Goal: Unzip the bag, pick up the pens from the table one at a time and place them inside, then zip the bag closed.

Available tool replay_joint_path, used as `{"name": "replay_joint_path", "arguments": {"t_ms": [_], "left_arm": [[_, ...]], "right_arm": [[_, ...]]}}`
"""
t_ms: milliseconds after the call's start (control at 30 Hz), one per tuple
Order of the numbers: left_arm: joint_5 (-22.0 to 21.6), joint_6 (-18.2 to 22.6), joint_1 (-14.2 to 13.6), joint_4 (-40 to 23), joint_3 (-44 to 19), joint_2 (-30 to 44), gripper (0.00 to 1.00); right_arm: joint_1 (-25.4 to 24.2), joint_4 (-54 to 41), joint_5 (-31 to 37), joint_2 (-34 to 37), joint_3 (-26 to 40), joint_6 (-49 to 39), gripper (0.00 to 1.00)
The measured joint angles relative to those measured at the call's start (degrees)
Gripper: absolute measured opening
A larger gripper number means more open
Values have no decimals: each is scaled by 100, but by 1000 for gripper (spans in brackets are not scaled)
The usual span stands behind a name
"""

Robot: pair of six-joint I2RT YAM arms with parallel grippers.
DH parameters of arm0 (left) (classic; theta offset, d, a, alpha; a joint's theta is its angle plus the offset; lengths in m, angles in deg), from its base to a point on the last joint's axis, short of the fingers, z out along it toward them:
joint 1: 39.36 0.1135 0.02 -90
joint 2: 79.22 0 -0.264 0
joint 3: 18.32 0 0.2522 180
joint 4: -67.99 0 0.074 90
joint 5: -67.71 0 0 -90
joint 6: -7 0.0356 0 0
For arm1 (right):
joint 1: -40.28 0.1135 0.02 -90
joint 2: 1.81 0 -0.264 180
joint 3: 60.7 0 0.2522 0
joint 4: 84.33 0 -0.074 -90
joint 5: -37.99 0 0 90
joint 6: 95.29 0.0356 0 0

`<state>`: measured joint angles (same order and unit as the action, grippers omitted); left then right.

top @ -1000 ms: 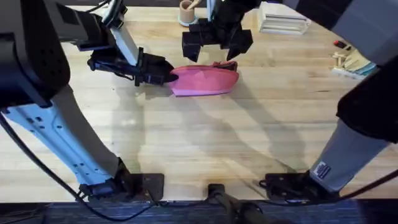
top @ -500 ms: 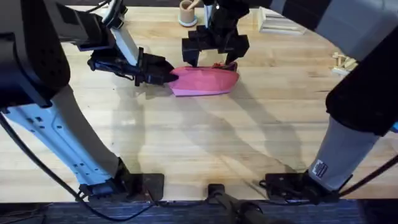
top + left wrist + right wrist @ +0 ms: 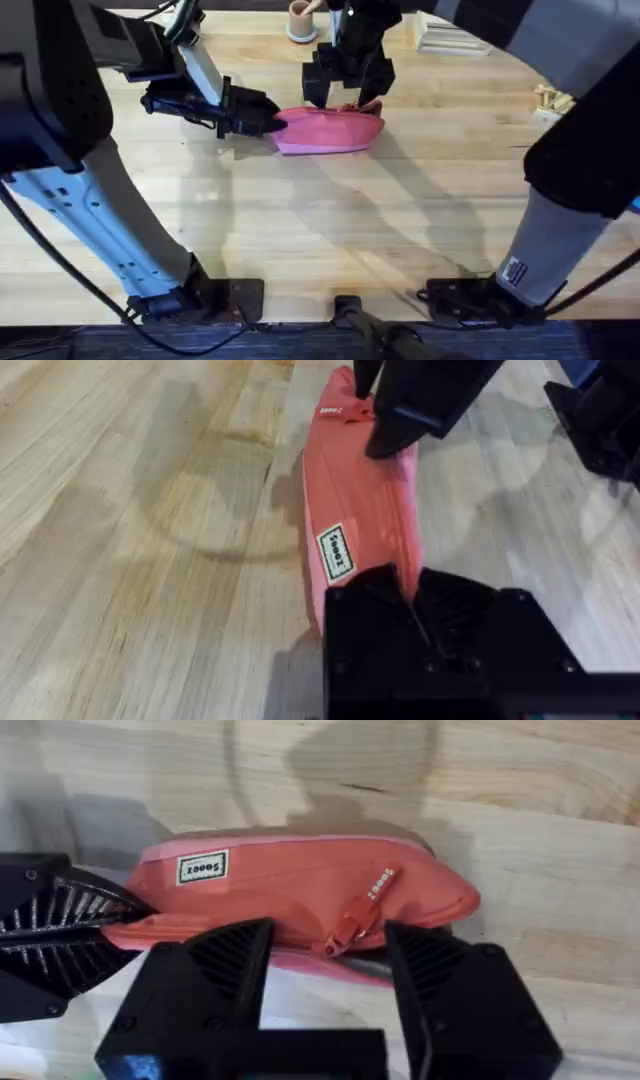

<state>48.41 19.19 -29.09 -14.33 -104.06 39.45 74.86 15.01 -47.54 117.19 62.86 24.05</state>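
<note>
Pink bag (image 3: 330, 131) lies on its side on the table (image 3: 330, 230), toward the far middle, long axis running L–R in overhead view. Left gripper (image 3: 268, 122) comes in from the left w/ jaws clamped on the bag's near-left end; left wrist view shows the pink fabric pinched between the black fingers (image 3: 380, 610), white label patch (image 3: 336, 552) just beyond them. Right gripper (image 3: 345, 98) hangs over the bag's far edge, jaws open, one finger each side of the zipper pull (image 3: 352, 928) w/o touching it as far as can be seen. Pull sits partway along the zip, red tab angled. Bag looks partly unzipped along the visible stretch. Cup (image 3: 300, 20) and a stack of white things (image 3: 452, 30) at the table's far edge, well apart from bag.
</note>
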Motion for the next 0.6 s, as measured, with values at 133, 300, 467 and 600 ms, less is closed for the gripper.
{"name": "replay_joint_path", "arguments": {"t_ms": [133, 300, 467, 600], "left_arm": [[0, 0, 0, 0, 0, 0, 41], [0, 0, 0, 0, 0, 0, 41], [0, 0, 0, 0, 0, 0, 41], [0, 0, 0, 0, 0, 0, 41]], "right_arm": [[0, -14, 0, 0, -4, 0, 633], [0, -71, 0, 0, -4, 0, 485], [0, -113, 0, 0, -9, -2, 348], [0, -129, 2, 0, -9, -2, 281]]}}
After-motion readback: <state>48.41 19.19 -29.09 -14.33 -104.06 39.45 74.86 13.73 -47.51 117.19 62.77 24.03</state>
